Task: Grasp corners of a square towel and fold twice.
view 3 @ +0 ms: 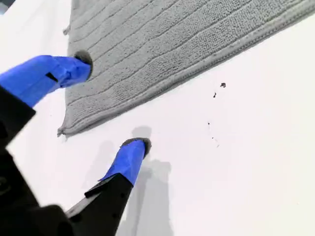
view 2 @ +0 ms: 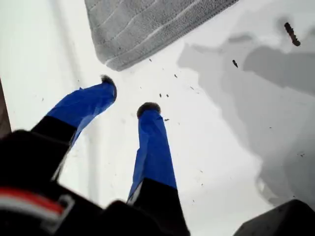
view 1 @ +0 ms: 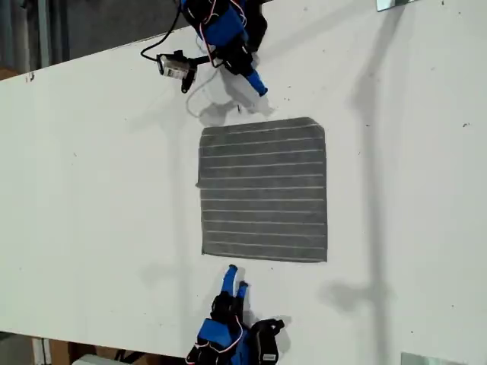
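Observation:
The towel [view 1: 263, 190], dark grey with thin pale stripes, lies flat and unfolded on the white table. My first gripper [view 1: 255, 84] is open and hovers above the towel's upper edge in the exterior view. In the first wrist view it [view 2: 128, 96] holds nothing, and a towel corner [view 2: 109, 63] lies a short way ahead of it. My second gripper [view 1: 237, 279] is open at the towel's lower edge in the exterior view. Both fingertips are over bare table, beside a corner [view 3: 63, 131].
The white table [view 1: 91, 190] ends along a slanted edge at the exterior view's upper left and again at its lower left. A black cable and a small camera [view 1: 173, 67] hang beside the first arm. Small dark specks [view 3: 222, 85] dot the surface.

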{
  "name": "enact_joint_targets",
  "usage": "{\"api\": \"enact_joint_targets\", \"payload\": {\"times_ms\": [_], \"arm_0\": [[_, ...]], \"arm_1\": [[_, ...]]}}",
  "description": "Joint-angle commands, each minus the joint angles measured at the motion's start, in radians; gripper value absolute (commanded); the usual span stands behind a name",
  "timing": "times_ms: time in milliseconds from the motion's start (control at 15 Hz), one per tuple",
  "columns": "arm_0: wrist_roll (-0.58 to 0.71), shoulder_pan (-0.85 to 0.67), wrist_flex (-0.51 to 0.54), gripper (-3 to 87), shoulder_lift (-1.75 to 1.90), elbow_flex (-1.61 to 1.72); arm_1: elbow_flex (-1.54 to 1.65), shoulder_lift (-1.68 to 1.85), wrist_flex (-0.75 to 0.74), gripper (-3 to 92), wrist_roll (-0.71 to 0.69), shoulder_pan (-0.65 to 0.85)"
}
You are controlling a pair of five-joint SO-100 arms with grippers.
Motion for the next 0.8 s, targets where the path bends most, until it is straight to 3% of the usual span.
{"api": "enact_joint_targets", "payload": {"times_ms": [0,133,267,400,533,600,733], "arm_0": [[-0.126,0.002,0.011,30.0,0.006,-0.006],[-0.006,-0.015,-0.038,20.6,0.006,0.011],[-0.060,-0.025,-0.026,19.5,0.006,0.009],[-0.123,0.015,-0.017,19.9,0.006,0.011],[0.032,-0.077,0.003,18.6,0.005,-0.028],[0.153,-0.167,0.025,18.5,-0.067,-0.094],[0.262,-0.331,0.011,18.6,-0.491,-0.275]], "arm_1": [[-0.026,-0.002,-0.005,21.1,-0.006,0.043],[0.034,-0.002,-0.100,19.2,0.052,0.005],[0.048,-0.018,-0.095,19.4,0.129,0.054],[0.046,-0.018,-0.097,23.2,0.094,0.112],[0.009,-0.064,-0.233,28.2,-0.021,0.124],[-0.146,-0.256,-0.175,30.4,-0.051,0.167],[-0.520,-0.902,-0.064,34.1,-0.086,0.219]]}}
